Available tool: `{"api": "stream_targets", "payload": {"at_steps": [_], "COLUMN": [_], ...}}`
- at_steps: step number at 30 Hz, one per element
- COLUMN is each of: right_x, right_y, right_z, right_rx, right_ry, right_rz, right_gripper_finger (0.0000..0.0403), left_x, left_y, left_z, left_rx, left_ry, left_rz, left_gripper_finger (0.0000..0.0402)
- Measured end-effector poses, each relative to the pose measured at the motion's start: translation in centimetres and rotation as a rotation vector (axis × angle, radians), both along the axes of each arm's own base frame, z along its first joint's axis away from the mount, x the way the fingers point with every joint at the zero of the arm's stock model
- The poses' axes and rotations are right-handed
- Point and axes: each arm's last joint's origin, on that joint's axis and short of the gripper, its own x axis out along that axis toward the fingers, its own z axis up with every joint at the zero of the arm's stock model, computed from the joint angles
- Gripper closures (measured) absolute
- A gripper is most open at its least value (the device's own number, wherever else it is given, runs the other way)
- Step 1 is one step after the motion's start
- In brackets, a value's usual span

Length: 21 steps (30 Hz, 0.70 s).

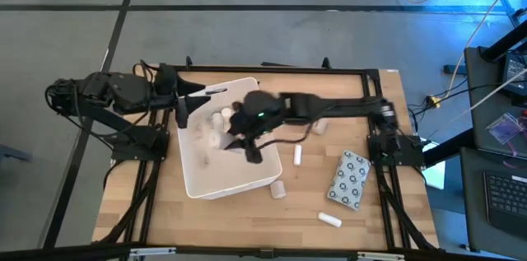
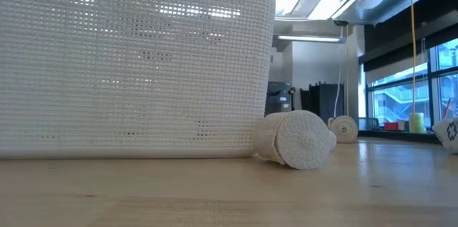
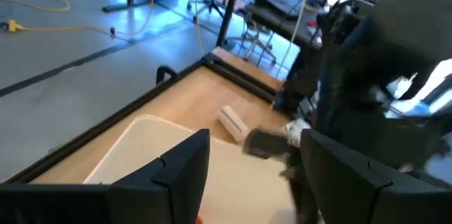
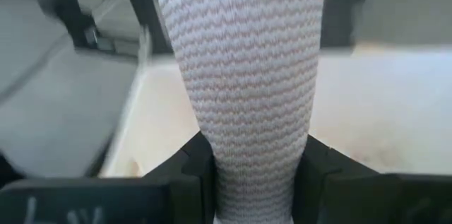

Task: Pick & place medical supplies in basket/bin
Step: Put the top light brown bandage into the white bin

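The right gripper (image 4: 254, 171), fingers clamping a ribbed white gauze roll (image 4: 247, 75) lengthwise, is hovering over the large white plastic tub (image 1: 235, 185), while the left gripper (image 3: 251, 174), fingers wide and empty, is waiting at its far rim.

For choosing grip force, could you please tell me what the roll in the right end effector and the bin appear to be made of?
The bandage roll looks like soft, matte woven gauze: wavy knit ribbing shows. The bin appears to be white plastic, its wall finely perforated like mesh.
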Motion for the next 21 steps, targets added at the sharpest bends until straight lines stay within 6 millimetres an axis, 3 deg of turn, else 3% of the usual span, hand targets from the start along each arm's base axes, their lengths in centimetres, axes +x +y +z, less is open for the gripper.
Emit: {"api": "stream_targets", "payload": {"at_steps": [8, 21], "right_x": [3.5, 5.3], "right_y": [0.2, 0.3], "right_z": [-6.6, -16.4], "right_rx": [-0.047, -0.127], "right_ry": [0.284, 0.574], "right_rz": [0.024, 0.09], "right_gripper_finger": [0.0287, 0.0287], "left_x": [-0.3, -0.3], "left_y": [0.0, 0.0], "left_z": [-0.8, -0.9], "left_rx": [0.014, 0.048], "left_ry": [0.088, 0.118], "left_rz": [-0.014, -0.025], "left_gripper_finger": [0.0187, 0.0187]}}
